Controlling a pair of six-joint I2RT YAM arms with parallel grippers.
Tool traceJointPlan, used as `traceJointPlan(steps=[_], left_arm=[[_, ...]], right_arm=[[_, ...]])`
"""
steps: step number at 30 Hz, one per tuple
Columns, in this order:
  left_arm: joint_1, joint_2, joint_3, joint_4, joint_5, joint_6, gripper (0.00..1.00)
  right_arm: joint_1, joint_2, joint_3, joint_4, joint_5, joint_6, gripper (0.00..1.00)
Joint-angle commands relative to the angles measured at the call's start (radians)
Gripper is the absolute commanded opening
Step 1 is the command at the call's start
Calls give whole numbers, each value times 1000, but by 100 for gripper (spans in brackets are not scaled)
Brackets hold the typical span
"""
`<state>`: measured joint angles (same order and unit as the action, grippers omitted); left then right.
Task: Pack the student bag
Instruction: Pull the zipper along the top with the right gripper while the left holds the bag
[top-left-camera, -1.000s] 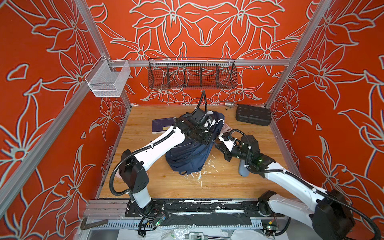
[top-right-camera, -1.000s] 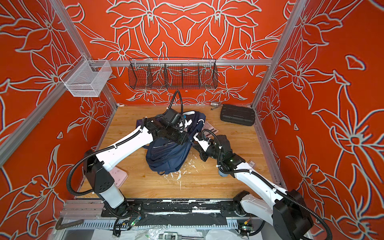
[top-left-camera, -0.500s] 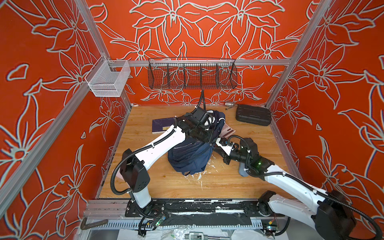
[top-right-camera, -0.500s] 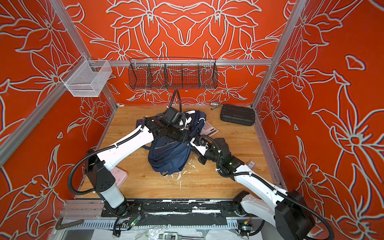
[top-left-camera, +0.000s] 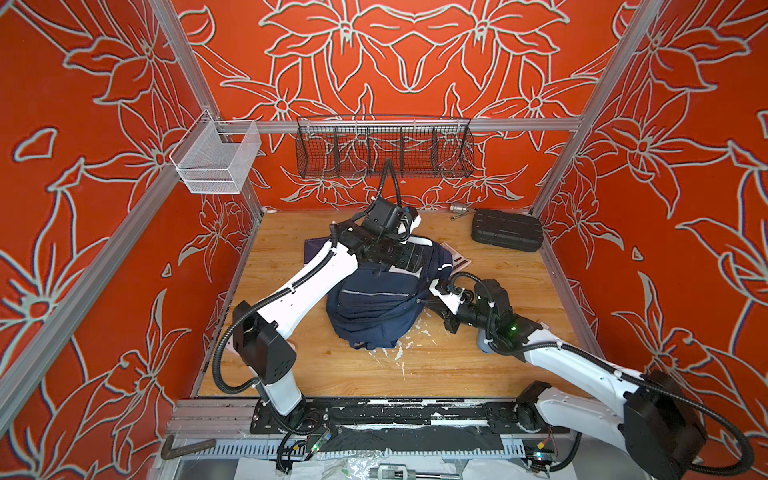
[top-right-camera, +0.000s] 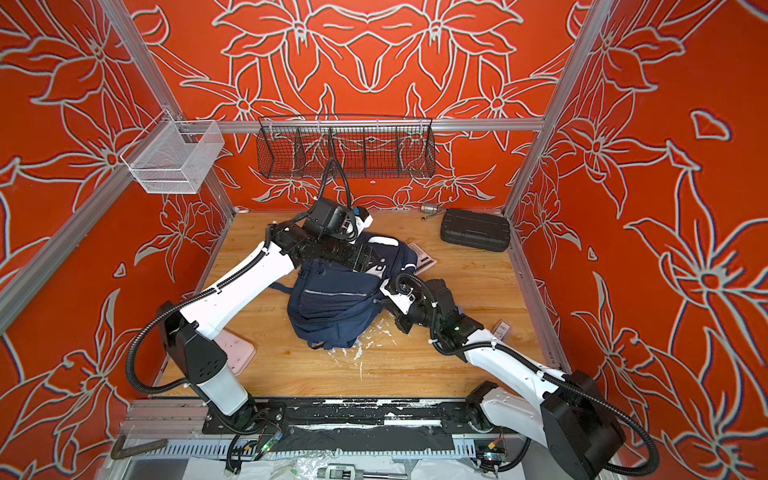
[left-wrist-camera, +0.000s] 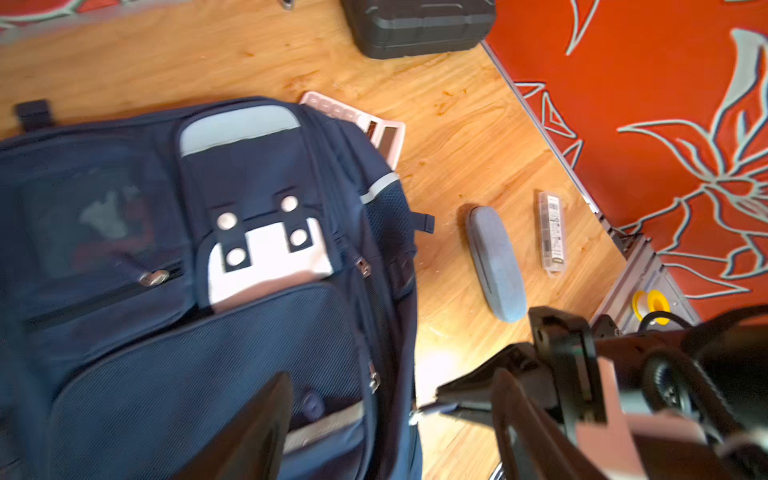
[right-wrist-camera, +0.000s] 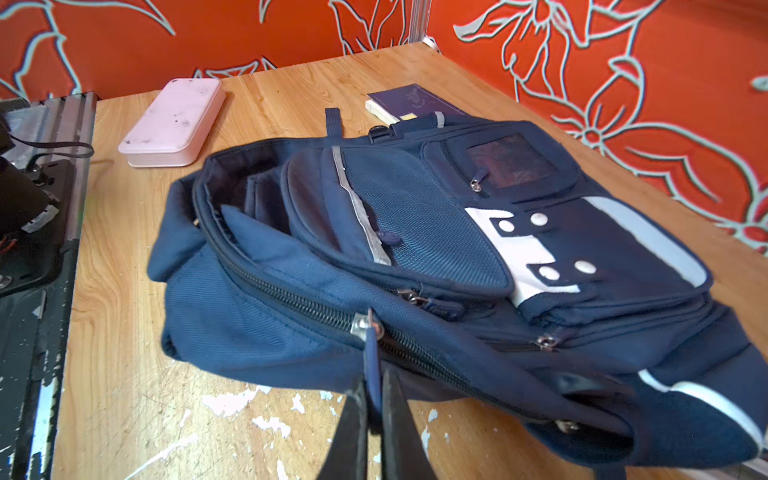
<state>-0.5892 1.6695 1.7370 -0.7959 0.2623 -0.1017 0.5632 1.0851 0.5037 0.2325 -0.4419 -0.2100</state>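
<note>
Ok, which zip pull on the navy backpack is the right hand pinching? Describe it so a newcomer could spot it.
Start at the student bag lying front-up, and follow its longest zip, the main compartment's, along its side. The zip pull sits on that track, its navy tab pinched in the right hand; the other pulls lie loose on the smaller front pockets.

Bright even light; top views sharp; left wrist view blurs gripper fingers

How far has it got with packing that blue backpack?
Early days. The main pocket of the student bag is still mostly zipped shut. The right tool pinches its zip pull; the left tool hangs open above. The pink case, notebook and grey case lie outside, unpacked.
</note>
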Motion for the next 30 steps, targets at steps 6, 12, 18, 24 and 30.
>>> traceJointPlan(steps=[6,12,18,24,30], left_arm=[[11,-196,-330,5,21,465,71],[10,-212,-461,104,11,607,69],[-19,-157,-501,149,0,759,60],[-31,-125,-556,234,-48,839,58],[-58,-72,-620,350,-203,920,59]], right_arm=[[-37,1,3,52,-34,28,0],[-37,-3,39,-94,-55,-60,0],[-37,7,46,-105,-60,-53,0],[-36,3,43,-107,-61,-47,0],[-36,-2,47,-118,-70,-55,0]])
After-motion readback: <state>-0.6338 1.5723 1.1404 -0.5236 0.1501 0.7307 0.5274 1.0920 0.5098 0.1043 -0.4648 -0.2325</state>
